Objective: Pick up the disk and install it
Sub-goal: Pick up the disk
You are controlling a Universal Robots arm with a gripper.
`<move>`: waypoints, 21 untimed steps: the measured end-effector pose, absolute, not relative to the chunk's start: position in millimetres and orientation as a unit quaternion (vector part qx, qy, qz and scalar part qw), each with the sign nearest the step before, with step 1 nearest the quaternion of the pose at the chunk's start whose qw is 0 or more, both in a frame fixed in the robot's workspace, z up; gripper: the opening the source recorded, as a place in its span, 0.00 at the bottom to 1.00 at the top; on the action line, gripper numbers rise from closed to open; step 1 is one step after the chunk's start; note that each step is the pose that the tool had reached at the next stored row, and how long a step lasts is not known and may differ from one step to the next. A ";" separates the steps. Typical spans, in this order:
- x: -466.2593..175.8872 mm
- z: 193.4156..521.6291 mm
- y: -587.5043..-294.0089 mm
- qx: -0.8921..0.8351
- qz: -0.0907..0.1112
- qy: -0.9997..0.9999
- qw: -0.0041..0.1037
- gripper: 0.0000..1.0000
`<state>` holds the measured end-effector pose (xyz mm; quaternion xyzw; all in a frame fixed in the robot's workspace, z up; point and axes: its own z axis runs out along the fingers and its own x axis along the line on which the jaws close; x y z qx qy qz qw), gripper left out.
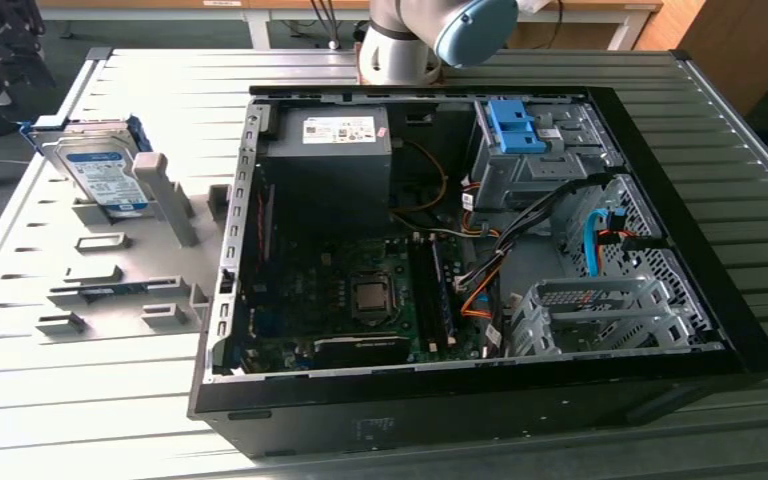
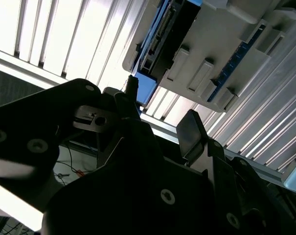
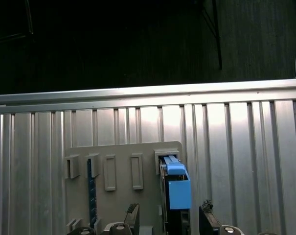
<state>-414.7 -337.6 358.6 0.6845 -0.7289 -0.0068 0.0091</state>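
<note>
The disk (image 1: 101,172) is a silver-grey drive with a blue-and-white label and blue rails. It stands on edge in a grey slotted holder (image 1: 171,205) on the metal table, at the exterior view's left of the open computer case (image 1: 291,400). The first wrist view has the disk (image 3: 176,188) edge-on in the holder (image 3: 118,166), below my gripper (image 3: 170,215). The gripper is open, its two dark fingertips lined up on either side of the disk. In the second wrist view the gripper (image 2: 161,107) holds nothing, and the disk (image 2: 160,34) is apart from it.
Inside the case are a grey power-supply box (image 1: 337,140), a blue bracket (image 1: 515,125) on the drive bay, a metal drive cage (image 1: 598,310) and cables. Part of the arm (image 1: 418,35) stands behind the case. Ribbed table top (image 1: 77,390) lies in front of the holder.
</note>
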 end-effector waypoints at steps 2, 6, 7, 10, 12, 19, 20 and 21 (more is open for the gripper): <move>-414.7 358.2 -337.6 0.684 -0.007 -0.729 0.009 0.59; -414.7 357.1 -337.6 0.684 -0.007 -0.729 0.009 0.59; -414.7 356.7 -337.6 0.684 -0.007 -0.729 0.009 0.59; -414.8 354.7 -337.7 0.684 -0.007 -0.729 0.009 0.59; -415.2 353.0 -337.6 0.685 -0.006 -0.729 0.008 0.59; -416.9 342.0 -337.6 0.685 -0.006 -0.729 0.007 0.59; -416.9 341.2 -337.6 0.685 -0.006 -0.729 0.007 0.59; -417.0 340.8 -337.5 0.684 -0.007 -0.729 0.007 0.59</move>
